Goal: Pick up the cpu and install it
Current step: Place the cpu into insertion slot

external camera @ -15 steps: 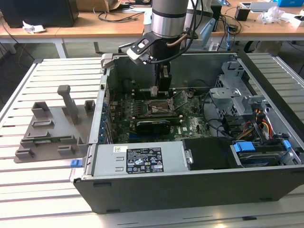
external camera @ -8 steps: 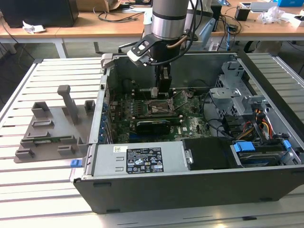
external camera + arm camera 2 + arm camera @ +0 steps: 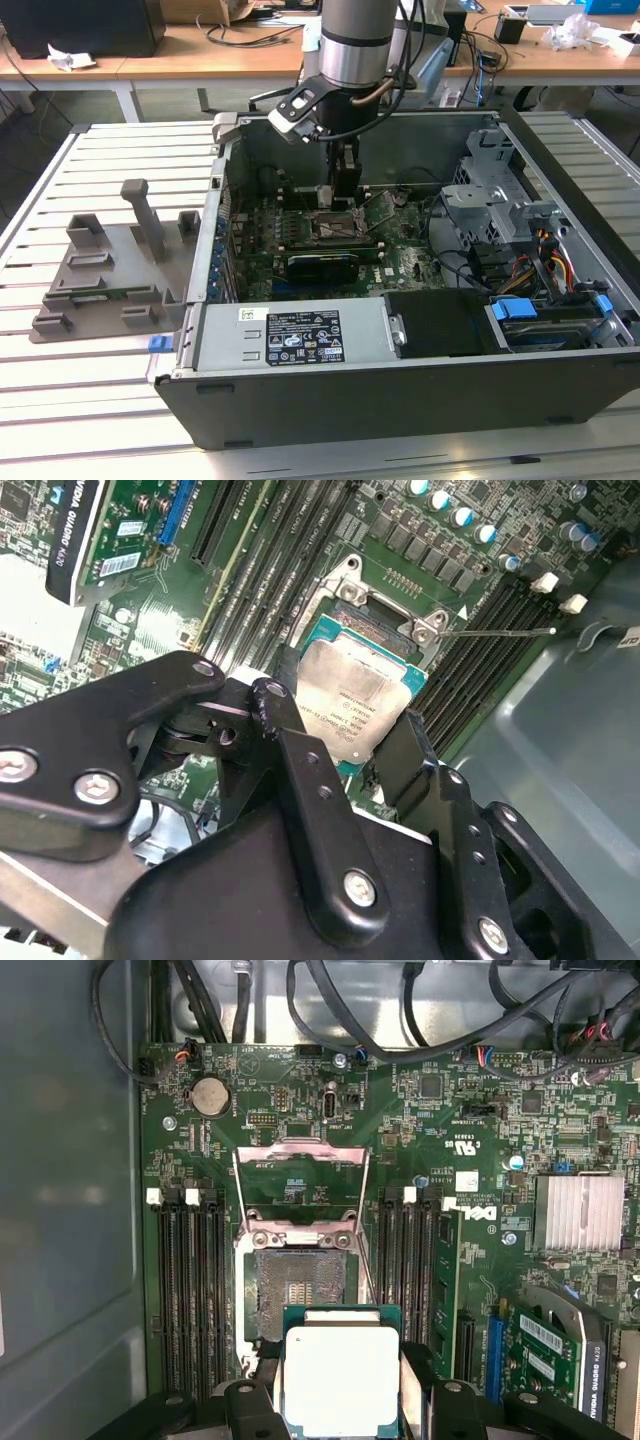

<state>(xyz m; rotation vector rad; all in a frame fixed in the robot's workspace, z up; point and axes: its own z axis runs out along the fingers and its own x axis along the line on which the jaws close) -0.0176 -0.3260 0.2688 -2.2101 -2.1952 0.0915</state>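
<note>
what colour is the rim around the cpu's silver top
Dark green, on the small flat square cpu; clearest in the first wrist view.

cpu [image 3: 341, 1380]: dull silver top, thin dark-green rim; faint grey print on the top in the second wrist view.
gripper [image 3: 340, 720]: matte black, silver screw heads.
socket [image 3: 300, 1295]: dark grey pin field, bright metal frame.
board [image 3: 300, 1090] around socket: green, speckled with fine silver and black parts.
slots [image 3: 190, 1280] flanking socket: black stripes, white end latches.
coin cell [image 3: 208, 1096] near socket: silver.
heatsink [image 3: 578, 1212] well apart from socket: pale silver, ribbed lines.
case [image 3: 400, 400]: dark grey; label [image 3: 302, 337] black with white print.
fixture [image 3: 100, 285] outside case: mid grey.
table [image 3: 80, 400]: white slats.
</note>
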